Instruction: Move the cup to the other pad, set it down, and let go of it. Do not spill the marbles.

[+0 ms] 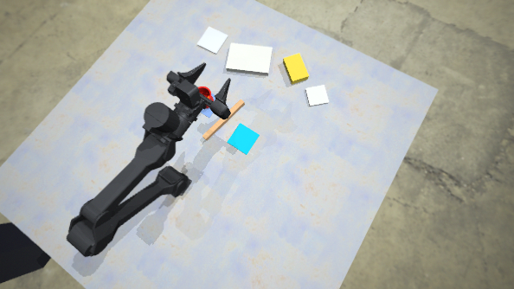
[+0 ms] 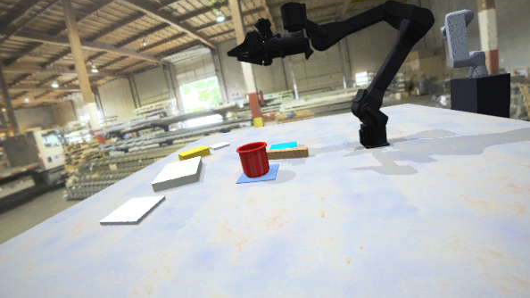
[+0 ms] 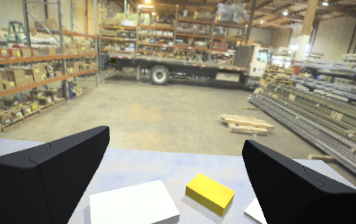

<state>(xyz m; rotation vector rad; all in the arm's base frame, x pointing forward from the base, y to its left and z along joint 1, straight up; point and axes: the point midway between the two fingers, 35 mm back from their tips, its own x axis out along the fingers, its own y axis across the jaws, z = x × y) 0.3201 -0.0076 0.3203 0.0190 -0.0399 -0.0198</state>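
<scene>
Exterior view, red cup (image 1: 204, 91) (image 2: 253, 161) upright, contents hidden

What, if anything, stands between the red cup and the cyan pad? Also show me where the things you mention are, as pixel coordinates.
A wooden bar (image 1: 224, 119) (image 2: 288, 153) lies on the table between the red cup (image 1: 203, 92) (image 2: 253, 160), on its blue pad (image 1: 208, 112) (image 2: 269, 174), and the cyan pad (image 1: 243, 138) (image 2: 283, 145); the cup must clear it.

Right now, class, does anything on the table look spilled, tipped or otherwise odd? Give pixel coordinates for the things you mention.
Nothing stands out. The red round cup (image 1: 204, 91) (image 2: 253, 161) is upright on the flat blue square pad (image 1: 208, 112) (image 2: 270, 173), and no marbles show on the table (image 1: 346, 162) (image 2: 335, 234) (image 3: 130, 167). Whether all are inside the cup, I cannot tell.
</scene>
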